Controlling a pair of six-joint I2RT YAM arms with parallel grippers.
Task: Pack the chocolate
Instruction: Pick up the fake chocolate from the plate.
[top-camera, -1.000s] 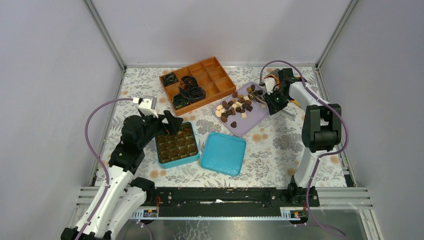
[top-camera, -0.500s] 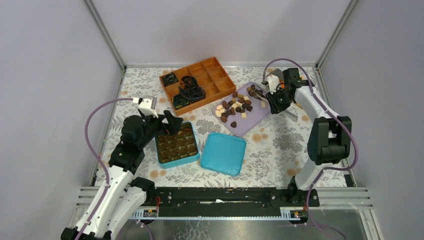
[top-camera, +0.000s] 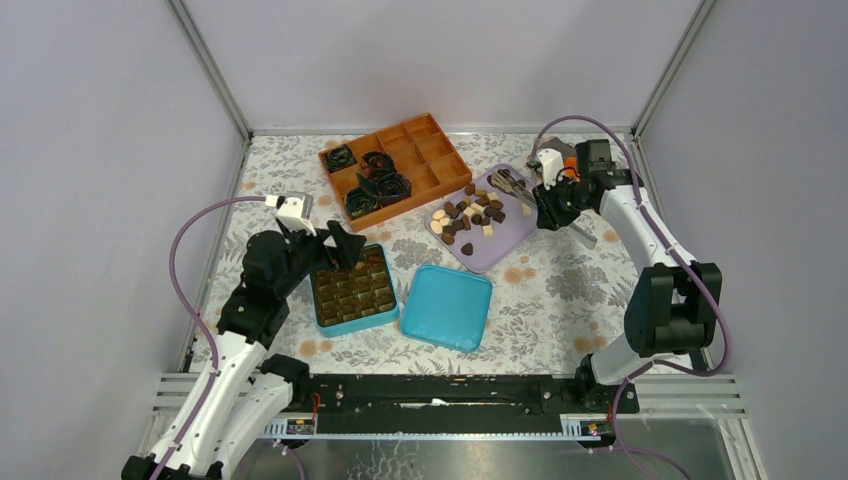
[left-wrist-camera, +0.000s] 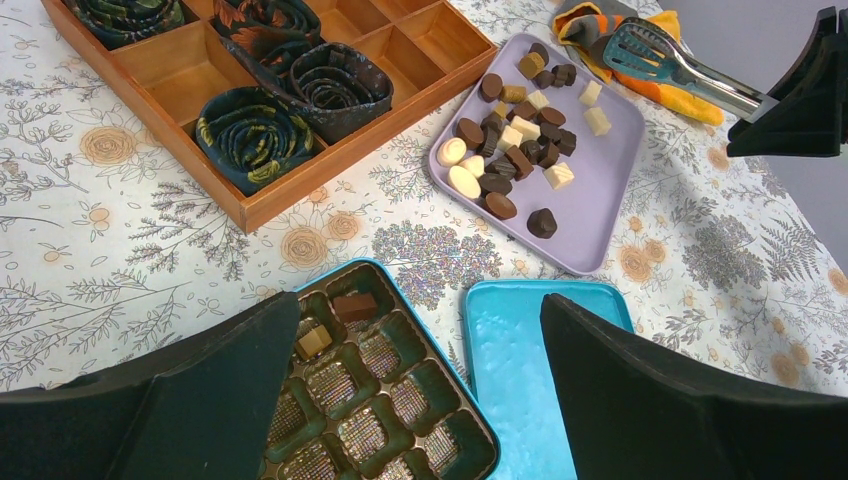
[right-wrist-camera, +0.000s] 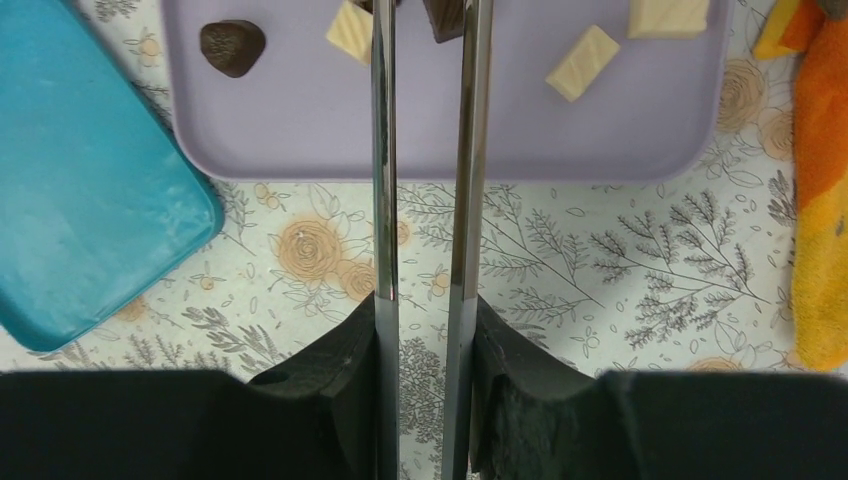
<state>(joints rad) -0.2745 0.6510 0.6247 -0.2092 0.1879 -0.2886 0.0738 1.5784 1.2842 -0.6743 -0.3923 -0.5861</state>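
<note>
The desk (top-camera: 560, 290), covered in flowery cloth, carries an orange wooden divided box (top-camera: 420, 200), a lilac plastic tray (top-camera: 505, 235), an open teal tin (top-camera: 355, 322), a flat teal lid (top-camera: 446, 306) and an orange cloth (right-wrist-camera: 820, 200).

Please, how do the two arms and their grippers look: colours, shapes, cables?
The left arm and right arm have white tubular links and bulky black joints. A thin mauve cable loops along each. The left gripper and right gripper have matte black wedge-shaped fingers. No markings are readable.

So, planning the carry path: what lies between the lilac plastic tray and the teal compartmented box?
Only bare floral tablecloth, shown in the left wrist view.
</note>
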